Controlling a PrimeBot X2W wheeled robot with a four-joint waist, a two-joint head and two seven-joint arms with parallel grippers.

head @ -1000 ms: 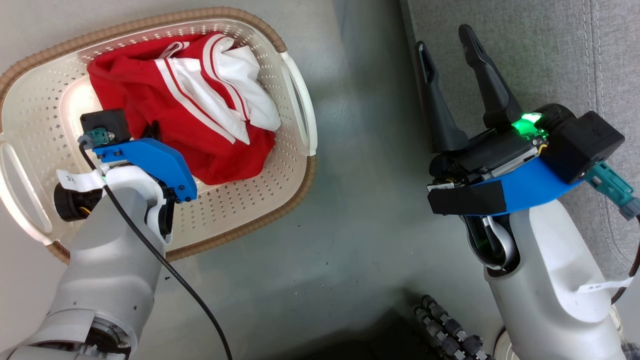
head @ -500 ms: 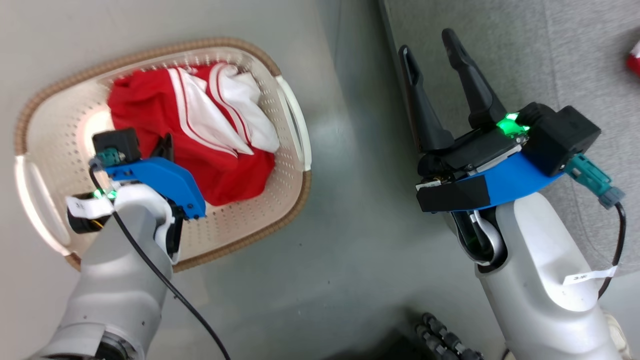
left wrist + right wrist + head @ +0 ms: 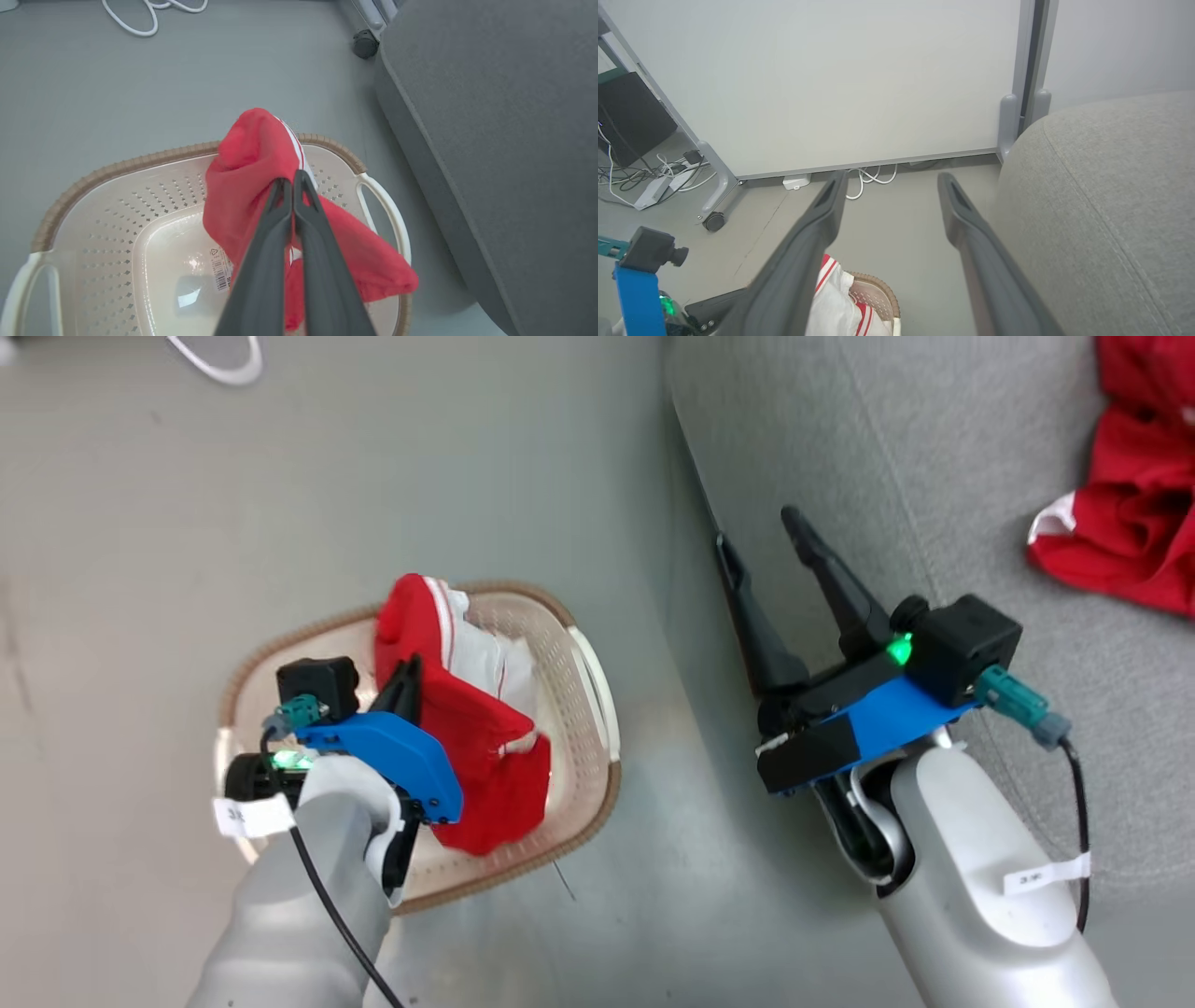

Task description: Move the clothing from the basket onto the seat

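Hanging from the left hand point(image 3: 292, 179), which is closed tight on a fold of it, the red garment point(image 3: 243, 158) is held above the basket point(image 3: 117, 165). Its length trails down and to the right of the fingertips, toward the basket's right rim. The seat point(image 3: 490, 116) lies to the right of that hand, across a strip of floor point(image 3: 140, 84), with its edge running roughly along the hand's pointing direction. A carry to the right is therefore judged to be what the coming move turns on. The right hand point(image 3: 756, 532) is nearer the seat, at its edge, spread wide and empty. A second garment point(image 3: 1130, 523) is already lying on the seat, well to the right of the right hand. Compared with a second ago, the red garment has been raised from the basket, where it lay bundled beneath the left hand. The basket's bottom, with its sticker point(image 3: 219, 268), is now bared, and the head view has also shifted.
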